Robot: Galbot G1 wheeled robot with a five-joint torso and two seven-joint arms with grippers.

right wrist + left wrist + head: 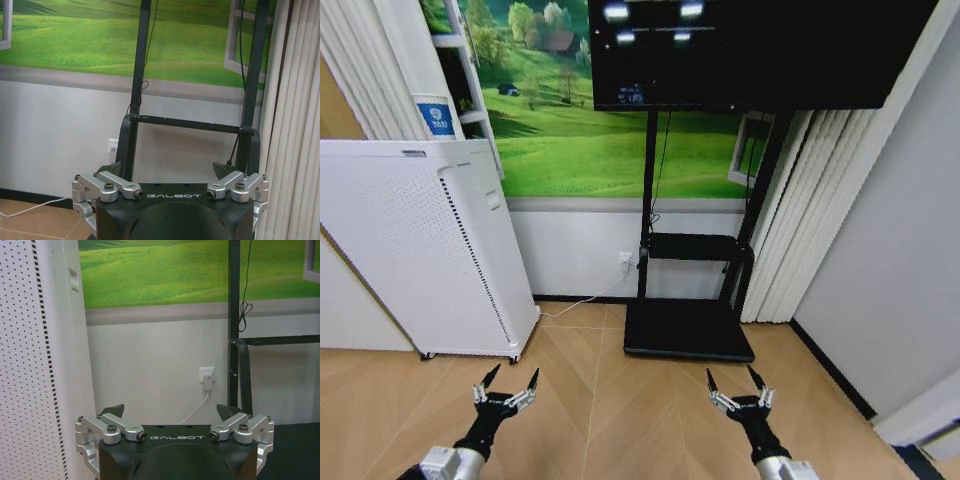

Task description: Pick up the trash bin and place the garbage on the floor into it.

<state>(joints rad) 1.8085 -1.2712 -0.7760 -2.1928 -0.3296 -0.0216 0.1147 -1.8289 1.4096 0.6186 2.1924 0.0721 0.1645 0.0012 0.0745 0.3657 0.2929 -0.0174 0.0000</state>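
The trash bin and the garbage are out of view. The floor [600,410] is light tan wood in a herringbone pattern. My left gripper [512,376] hangs low over it at the front left, open with nothing between its fingers. In the left wrist view the same gripper [172,411] points at a white wall with a socket. My right gripper [737,378] is held level with it at the front right, also open and empty. From the right wrist camera, the right gripper [168,169] faces the black stand's legs.
A tall white perforated appliance [420,250] stands at the left against the wall, a white cable [575,305] running behind it. A black TV stand [690,325] with a flat base sits ahead, screen [740,50] above. White vertical blinds [810,210] and a grey wall close the right side.
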